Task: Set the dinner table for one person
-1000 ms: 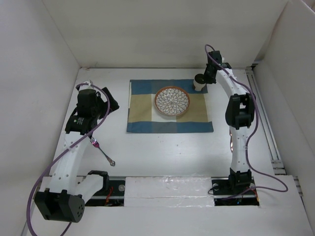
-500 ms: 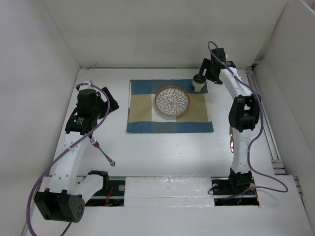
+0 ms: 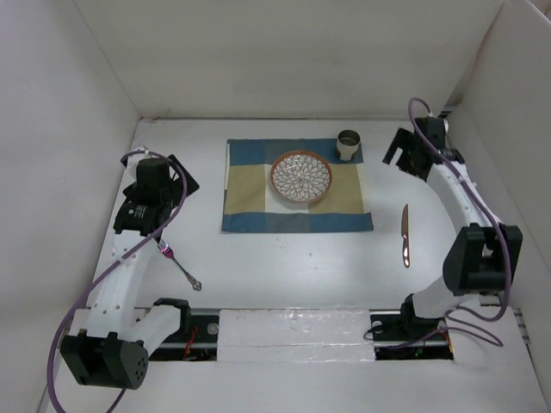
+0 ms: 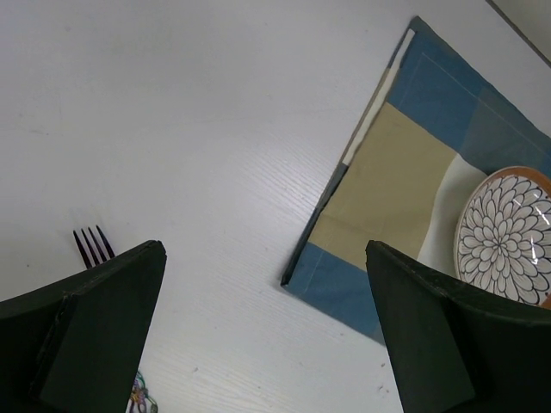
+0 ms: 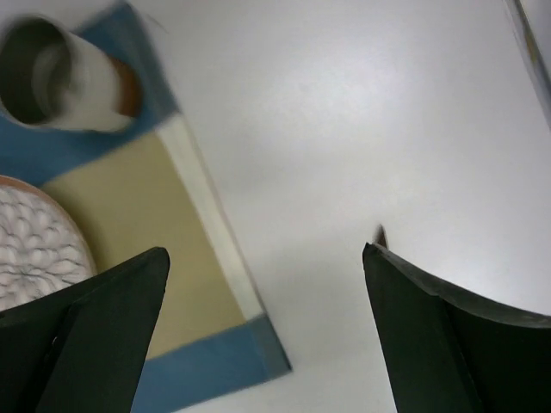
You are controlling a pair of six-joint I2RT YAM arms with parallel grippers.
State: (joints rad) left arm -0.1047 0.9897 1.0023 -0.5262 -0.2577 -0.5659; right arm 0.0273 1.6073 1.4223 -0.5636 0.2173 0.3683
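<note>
On the white dinner table (image 3: 284, 262) lies a blue-and-tan checked mat (image 3: 250, 185) with a patterned plate (image 3: 301, 177) at its middle and a cup (image 3: 348, 144) upright on its far right corner. A copper knife (image 3: 405, 235) lies right of the mat, and a fork (image 3: 178, 263) lies at the left. My right gripper (image 3: 398, 151) hangs open and empty to the right of the cup; its wrist view shows the cup (image 5: 60, 77), the mat (image 5: 129, 249) and the knife tip (image 5: 380, 234). My left gripper (image 3: 182, 179) is open left of the mat, above the fork tines (image 4: 93, 245).
White panels wall the table on the left, far and right sides. A rail (image 3: 465, 215) runs along the right edge. The arm bases (image 3: 301, 331) stand at the near edge. In the left wrist view the mat corner (image 4: 293, 277) and the plate (image 4: 508, 237) show.
My right gripper opened, let go of the cup and swung right and away from it; the knife now shows. My left wrist shifted slightly.
</note>
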